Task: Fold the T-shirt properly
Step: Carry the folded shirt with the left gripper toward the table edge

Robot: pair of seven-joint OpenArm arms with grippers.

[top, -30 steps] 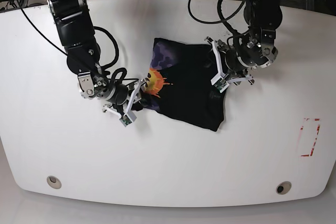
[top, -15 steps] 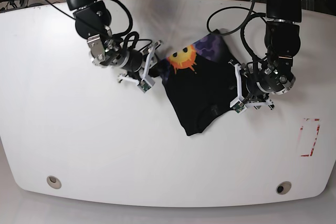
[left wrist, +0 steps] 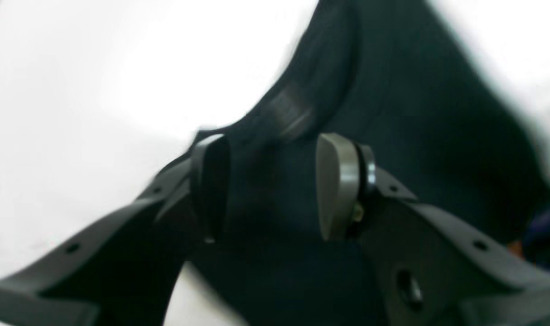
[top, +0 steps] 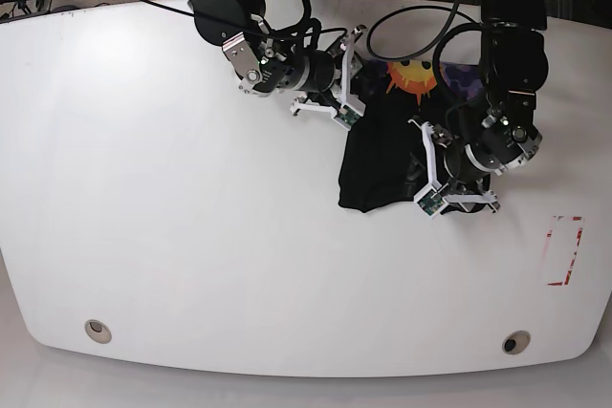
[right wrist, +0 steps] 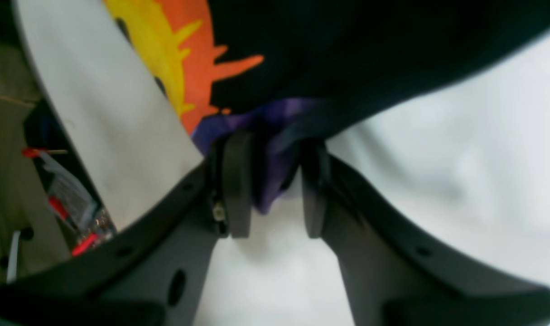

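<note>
The black T-shirt [top: 378, 164] lies mostly on the table, held only by my right gripper, right of the table's middle. Its orange and yellow sun print [top: 413, 75] sits at the far end. My right gripper [top: 354, 81] is at the shirt's far left corner. In the right wrist view it [right wrist: 275, 185] is shut on a purple and black fold of the T-shirt [right wrist: 347, 45]. My left gripper [top: 426, 175] is at the shirt's near right edge. The left wrist view shows it [left wrist: 272, 188] part open over the black cloth [left wrist: 415, 113], with a grey band of fabric just beyond the pads.
The white table [top: 191, 236] has a red rectangle mark [top: 564, 250] near its right edge and two round holes [top: 98, 332] [top: 516, 342] near the front. Cables run along the back edge. The table's edge [right wrist: 98, 136] and floor clutter show in the right wrist view.
My right arm alone pulled the shirt toward the back right. The right gripper swept from the front left to the far middle. The shirt bunched narrower and the sun print moved to the far end.
</note>
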